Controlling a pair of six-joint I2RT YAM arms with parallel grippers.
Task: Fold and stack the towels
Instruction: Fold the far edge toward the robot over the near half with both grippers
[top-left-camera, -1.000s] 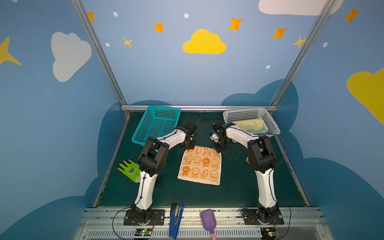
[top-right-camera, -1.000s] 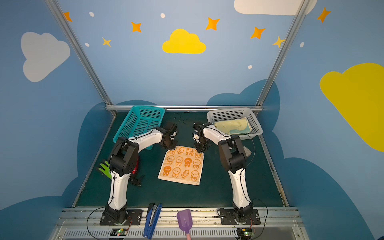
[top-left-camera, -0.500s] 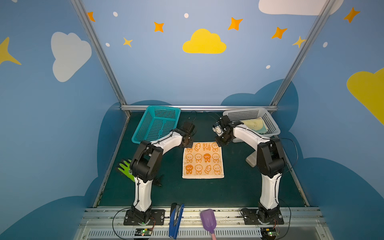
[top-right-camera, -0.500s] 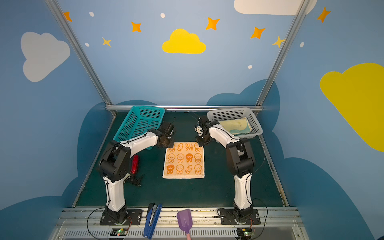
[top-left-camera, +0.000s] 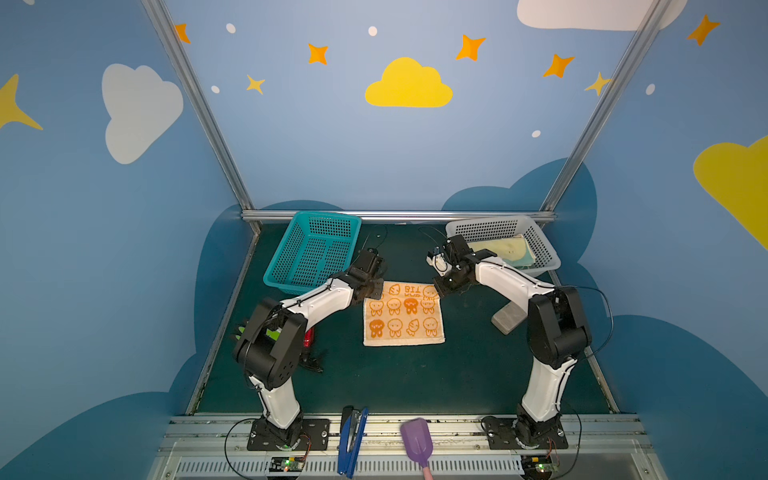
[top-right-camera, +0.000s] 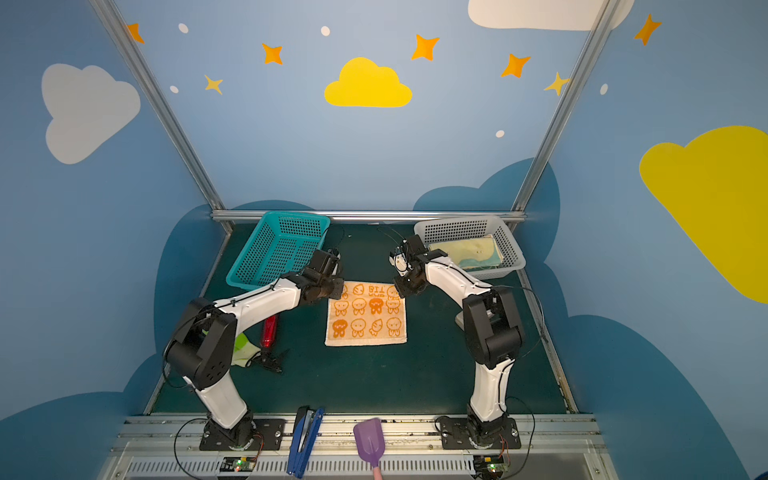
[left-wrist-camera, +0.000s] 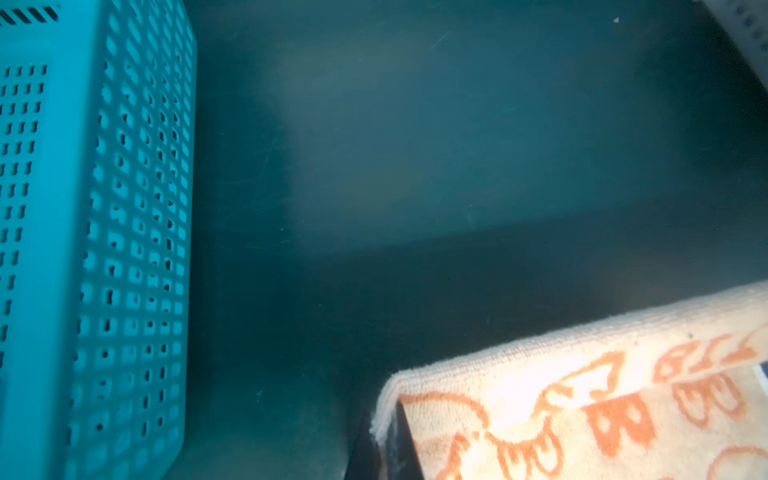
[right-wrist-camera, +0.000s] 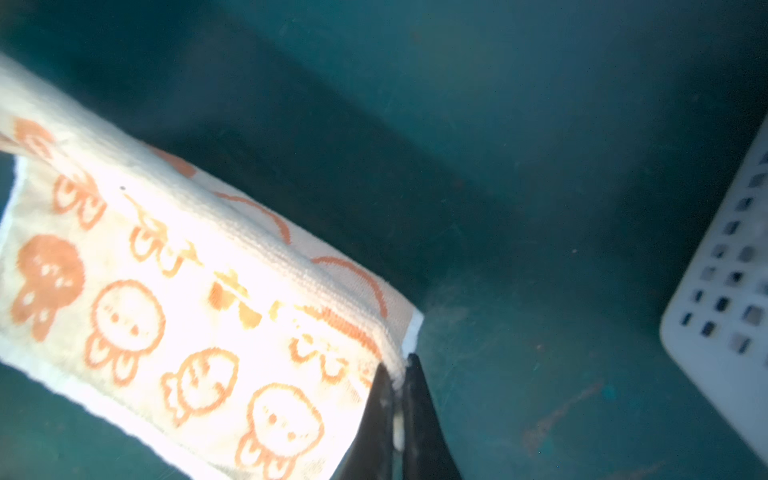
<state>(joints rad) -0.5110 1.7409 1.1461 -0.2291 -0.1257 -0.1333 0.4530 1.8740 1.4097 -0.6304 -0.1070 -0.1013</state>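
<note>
A cream towel with orange rabbits (top-left-camera: 402, 316) (top-right-camera: 365, 316) lies spread on the dark green table in both top views, its far edge raised a little. My left gripper (top-left-camera: 371, 291) (left-wrist-camera: 386, 432) is shut on the towel's far left corner. My right gripper (top-left-camera: 436, 289) (right-wrist-camera: 398, 374) is shut on its far right corner, with the cloth (right-wrist-camera: 166, 299) pinched between the dark fingers. A pale yellow and mint towel (top-left-camera: 505, 251) (top-right-camera: 469, 253) lies in the grey basket at the back right.
A teal basket (top-left-camera: 316, 249) stands at the back left and the grey basket (top-left-camera: 544, 257) at the back right. A grey block (top-left-camera: 508, 318) lies by the right arm. A green glove (top-right-camera: 241, 347), a red tube (top-right-camera: 269, 328) and a black clip (top-right-camera: 272, 361) lie by the left arm. A blue stapler (top-left-camera: 351, 440) and a purple scoop (top-left-camera: 417, 440) rest on the front rail.
Both grippers have drawn the towel's far corners toward the back of the table. The towel has turned from askew to square and lies farther back.
</note>
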